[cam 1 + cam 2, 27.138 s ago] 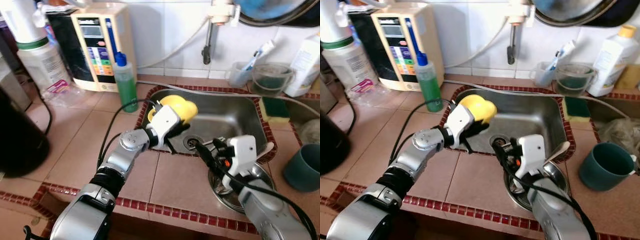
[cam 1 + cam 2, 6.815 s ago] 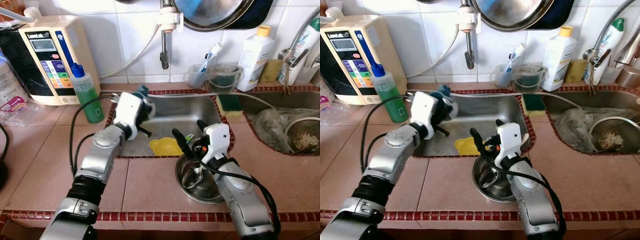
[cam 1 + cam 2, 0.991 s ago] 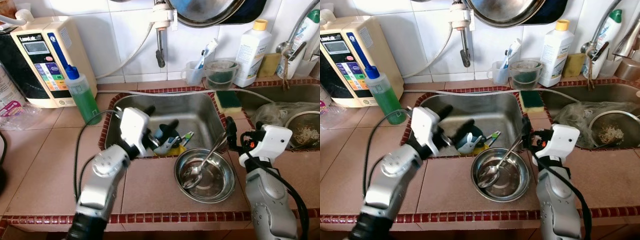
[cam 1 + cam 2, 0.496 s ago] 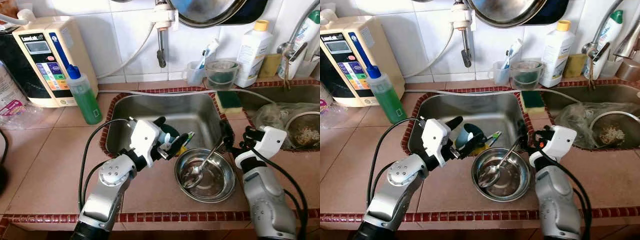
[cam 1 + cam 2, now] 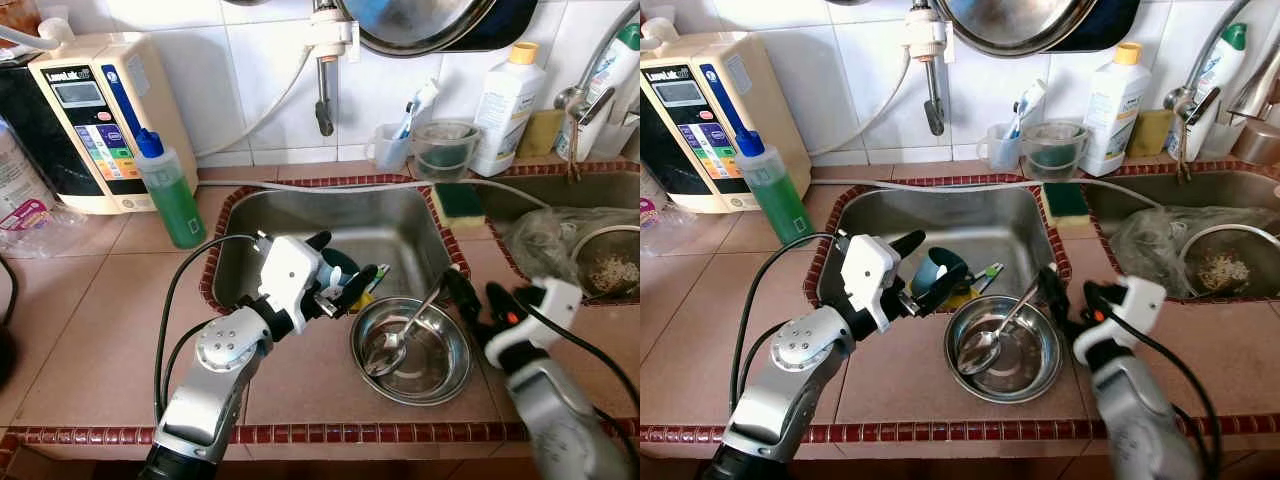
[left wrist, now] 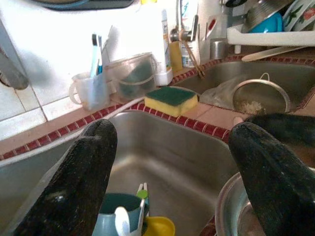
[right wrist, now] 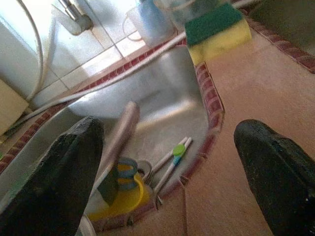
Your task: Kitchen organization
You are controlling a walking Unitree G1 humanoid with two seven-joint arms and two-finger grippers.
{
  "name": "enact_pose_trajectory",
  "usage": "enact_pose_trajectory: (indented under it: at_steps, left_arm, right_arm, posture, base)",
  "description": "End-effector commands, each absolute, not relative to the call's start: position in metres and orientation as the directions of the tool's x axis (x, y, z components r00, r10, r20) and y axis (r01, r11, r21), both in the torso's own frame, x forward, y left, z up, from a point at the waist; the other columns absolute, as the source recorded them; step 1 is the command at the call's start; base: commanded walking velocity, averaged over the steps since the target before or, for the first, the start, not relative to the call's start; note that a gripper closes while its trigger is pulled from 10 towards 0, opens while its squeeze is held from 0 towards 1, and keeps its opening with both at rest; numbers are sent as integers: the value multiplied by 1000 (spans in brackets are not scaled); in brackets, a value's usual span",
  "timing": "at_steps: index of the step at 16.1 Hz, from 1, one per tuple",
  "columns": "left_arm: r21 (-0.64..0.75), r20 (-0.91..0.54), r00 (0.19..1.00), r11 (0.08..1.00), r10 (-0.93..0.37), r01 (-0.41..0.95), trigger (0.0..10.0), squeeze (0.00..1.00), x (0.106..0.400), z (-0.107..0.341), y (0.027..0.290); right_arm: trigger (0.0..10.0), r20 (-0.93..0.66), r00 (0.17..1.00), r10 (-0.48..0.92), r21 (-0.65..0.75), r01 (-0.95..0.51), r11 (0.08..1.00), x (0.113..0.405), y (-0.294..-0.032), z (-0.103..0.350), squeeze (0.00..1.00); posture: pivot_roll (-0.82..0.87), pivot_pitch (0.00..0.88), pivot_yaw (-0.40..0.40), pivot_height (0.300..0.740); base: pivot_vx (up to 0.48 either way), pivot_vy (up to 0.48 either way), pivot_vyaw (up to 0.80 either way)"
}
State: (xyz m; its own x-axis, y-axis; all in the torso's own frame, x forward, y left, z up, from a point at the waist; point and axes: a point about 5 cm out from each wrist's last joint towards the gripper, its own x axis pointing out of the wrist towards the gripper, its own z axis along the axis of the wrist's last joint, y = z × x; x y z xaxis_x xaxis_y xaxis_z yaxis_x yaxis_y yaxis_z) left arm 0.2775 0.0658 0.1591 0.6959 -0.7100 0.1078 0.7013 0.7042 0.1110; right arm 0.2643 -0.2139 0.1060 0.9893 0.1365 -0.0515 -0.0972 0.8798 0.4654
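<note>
Over the sink (image 5: 405, 215), left claw (image 5: 340, 262) agape, empty

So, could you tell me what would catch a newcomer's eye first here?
Probably the left gripper, fingers spread over the sink's front edge above a teal cup. Just right of it, a steel bowl holding a spoon sits on the tiled counter, with the open right gripper beside it.

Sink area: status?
Left gripper open above teal cup in sink. Right gripper open by steel bowl. Spoon in bowl.
</note>
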Motion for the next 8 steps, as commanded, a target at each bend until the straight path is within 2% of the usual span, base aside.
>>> enact_pose_trajectory:
  at_steps: [1,5,8]
  left_arm:
    - [108,112,687,696,-718,709,10000,0,274,162,65]
    - [84,132,635,646,-762,758,10000,0,266,166,64]
    - [123,59,571,574,-819,810,10000,0,257,158,62]
  right_arm:
    - [10000,-40,988,151,485,-113,867,263,-217,108,0]
    - [10000,-29,980,197,494,-157,855,262,-226,109,0]
    - [10000,-11,971,238,505,-200,840,266,-228,111,0]
  posture:
    - [-190,5,83,740]
    - [-186,9,83,740]
    - [-184,8,84,740]
  base:
    - [0,0,0]
    - [0,0,0]
    - [0,0,0]
